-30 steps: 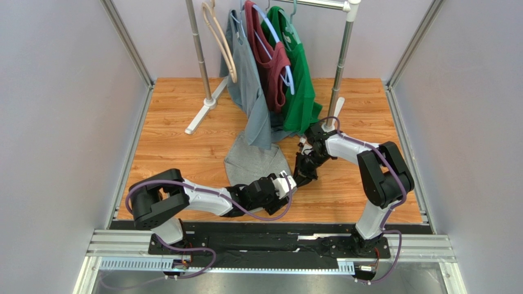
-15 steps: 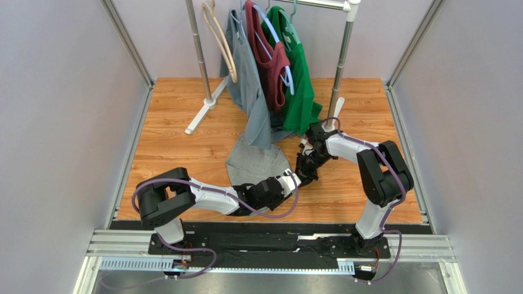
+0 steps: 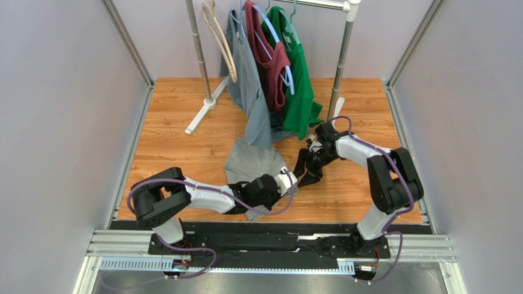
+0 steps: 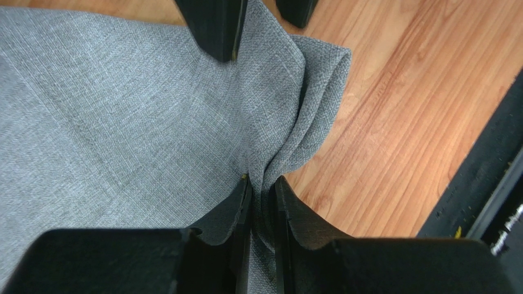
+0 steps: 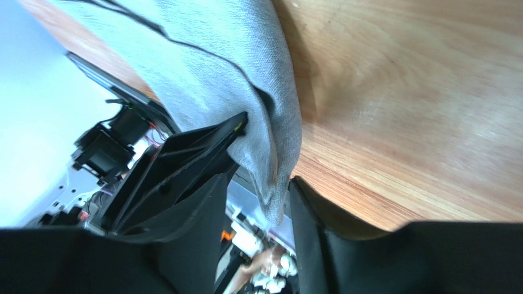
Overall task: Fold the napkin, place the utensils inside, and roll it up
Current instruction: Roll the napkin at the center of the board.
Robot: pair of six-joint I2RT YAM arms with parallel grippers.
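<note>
Since a second ago the two have swapped jobs. The left claw [image 4: 261, 187] has pinched down and the right claw [image 5: 268, 150] has sprung apart, its elbow swinging out to its own side.

The left one is nearly shut now, with a gathered tuck of the napkin [image 4: 123, 110] nipped between its tips. The rest of the cloth spreads flat ahead of it and off to one side, over the wooden table [image 4: 393, 110]. The right one stands about half open. A hemmed edge of the cloth hangs loose in the gap, draped against one finger and not clamped.

I judge the cloth soft, light and limp — it bunches into ripples beside the left claw rather than holding a line. The weave looks grippy enough not to slide out of a pinch. I'd take it at a corner or along the hem, catching every layer, and pull low and flat.

It looks a plain heather grey with a fine woven texture, faint crease lines across it and a doubled edge just beyond the left tips. I can see no fork in any view.
</note>
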